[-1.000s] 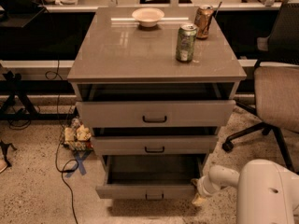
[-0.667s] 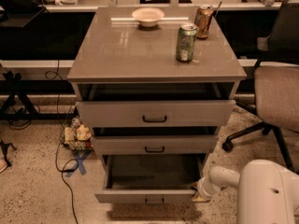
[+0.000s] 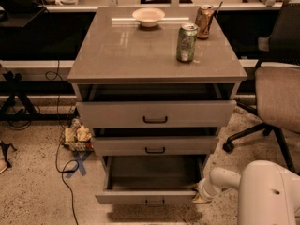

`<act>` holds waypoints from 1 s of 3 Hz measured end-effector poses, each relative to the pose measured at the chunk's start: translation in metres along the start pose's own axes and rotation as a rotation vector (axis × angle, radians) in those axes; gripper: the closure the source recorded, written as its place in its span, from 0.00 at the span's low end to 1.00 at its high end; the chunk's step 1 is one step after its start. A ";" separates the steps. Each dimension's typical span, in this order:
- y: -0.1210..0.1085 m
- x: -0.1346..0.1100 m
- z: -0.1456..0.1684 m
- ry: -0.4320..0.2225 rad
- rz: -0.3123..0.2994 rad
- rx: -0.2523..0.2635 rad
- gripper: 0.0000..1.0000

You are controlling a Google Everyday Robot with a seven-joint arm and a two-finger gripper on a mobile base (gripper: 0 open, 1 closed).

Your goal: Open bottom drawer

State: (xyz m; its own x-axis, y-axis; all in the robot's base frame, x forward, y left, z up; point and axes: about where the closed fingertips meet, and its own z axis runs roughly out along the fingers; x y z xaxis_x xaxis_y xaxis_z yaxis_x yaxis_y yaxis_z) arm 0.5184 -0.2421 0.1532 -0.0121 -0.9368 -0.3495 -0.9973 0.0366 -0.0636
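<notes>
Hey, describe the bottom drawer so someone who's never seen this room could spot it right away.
Find the grey three-drawer cabinet in the middle. The bottom drawer is its lowest, nearest the floor. Unlike the top drawer and middle drawer, it is pulled far out, its inside showing, with the robot's tool at its front right corner.

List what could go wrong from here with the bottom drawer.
1. The gripper sits at the bottom drawer's right front corner, away from its handle; an off-centre pull might skew or jam it.
2. The top drawer and middle drawer are also partly open, so pulling further might tilt the cabinet forward and topple the green can.
</notes>
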 end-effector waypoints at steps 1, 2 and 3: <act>0.018 0.009 -0.006 -0.009 0.040 0.029 1.00; 0.018 0.008 -0.006 -0.009 0.040 0.029 0.81; 0.020 0.007 -0.004 -0.011 0.040 0.026 0.58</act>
State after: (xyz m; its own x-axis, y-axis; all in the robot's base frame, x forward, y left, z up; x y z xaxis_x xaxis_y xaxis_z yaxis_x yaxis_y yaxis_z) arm 0.4980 -0.2496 0.1533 -0.0510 -0.9307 -0.3621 -0.9938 0.0832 -0.0739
